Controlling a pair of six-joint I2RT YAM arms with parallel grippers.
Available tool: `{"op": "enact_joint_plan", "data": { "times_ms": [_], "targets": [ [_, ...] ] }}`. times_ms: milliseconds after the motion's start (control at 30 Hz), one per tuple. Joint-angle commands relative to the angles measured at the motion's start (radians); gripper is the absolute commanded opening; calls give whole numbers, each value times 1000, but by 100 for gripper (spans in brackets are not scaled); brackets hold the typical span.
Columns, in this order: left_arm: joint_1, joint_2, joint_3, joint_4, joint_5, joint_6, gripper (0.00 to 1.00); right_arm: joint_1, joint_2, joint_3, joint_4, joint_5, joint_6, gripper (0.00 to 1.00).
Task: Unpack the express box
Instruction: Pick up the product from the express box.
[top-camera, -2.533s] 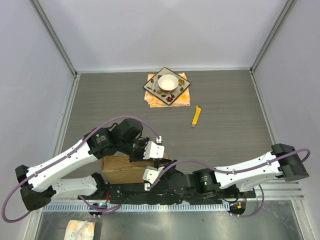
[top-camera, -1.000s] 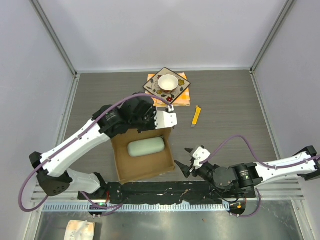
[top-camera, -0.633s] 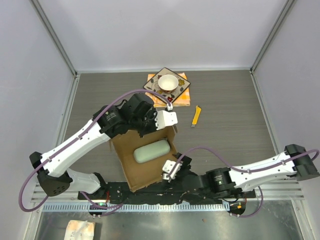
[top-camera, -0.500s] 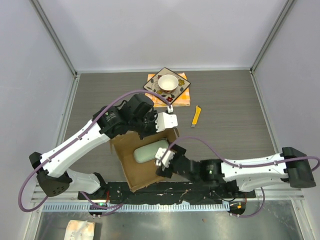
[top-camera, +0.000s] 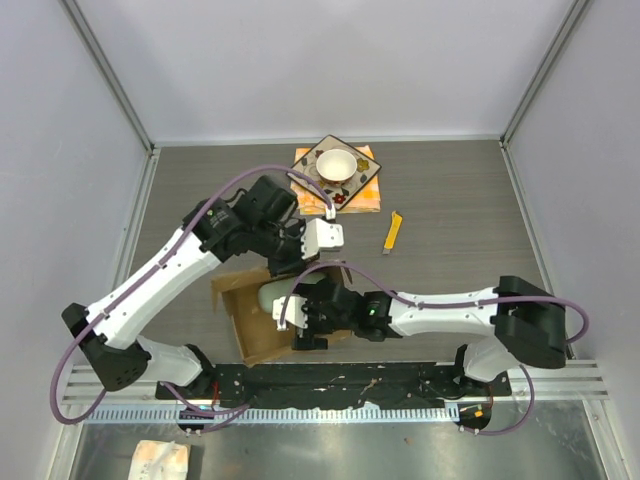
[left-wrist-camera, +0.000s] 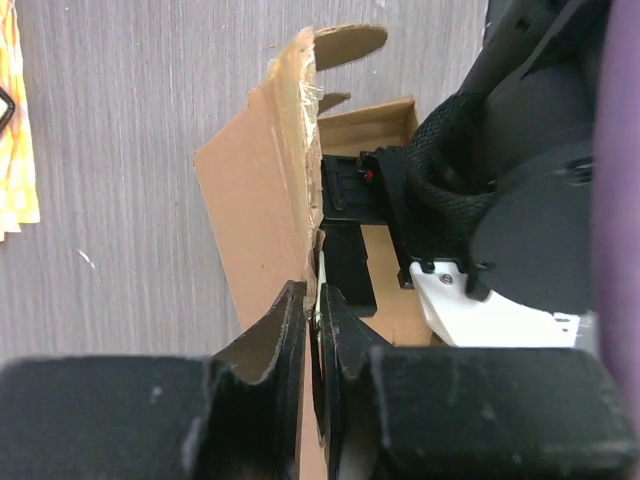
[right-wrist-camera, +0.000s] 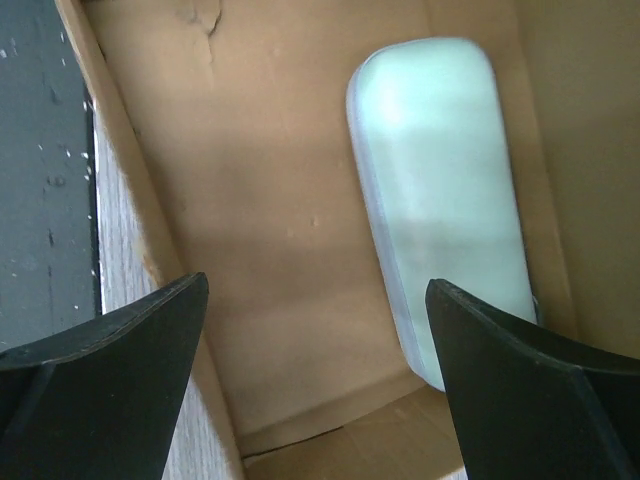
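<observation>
Overhead view of a grey wood-grain table with 2 robot arms.

Left of centre, near the front edge, the express box sits open and askew. A second ago it lay askew in nearly the same place. It has since barely moved.

The left gripper reaches down to the box's far side. Its jaws are narrow, with the raised cardboard flap pinched edge-on between them.

Inside the box lies 1 pale green, rounded oblong item, flat on the cardboard floor and close to 1 wall.

The right gripper has swung in from the right side of the table and now hangs over the box interior. Its jaws, part-way apart a second ago, are spread wide, the green item below and toward 1 finger. It holds nothing. This looks like the start of lifting the contents out, with the box already open and the item not yet touched.

Further back, right of centre, a patterned square plate carrying a white bowl rests on an orange cloth. Right of it lies a yellow utility knife.

No brand, label or writing is readable anywhere.
</observation>
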Motion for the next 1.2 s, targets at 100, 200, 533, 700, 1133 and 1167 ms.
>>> {"op": "enact_joint_plan", "data": {
  "times_ms": [100,200,533,700,1133,1167],
  "targets": [
    [185,80,212,-149,366,42,11,-13,59,0,153,-23,-150,97],
    [248,135,283,-224,483,70,9,-11,56,-46,266,11,-179,98],
    [298,307,459,-468,618,235,6,-45,153,-51,413,28,-241,98],
    [321,339,501,-525,655,237,3,-80,220,-24,446,14,-227,97],
    [321,301,450,-526,653,272,1,-157,325,28,303,-52,-158,95],
    [321,297,441,-526,652,275,1,-158,349,39,242,-29,-144,95]
  ]
}}
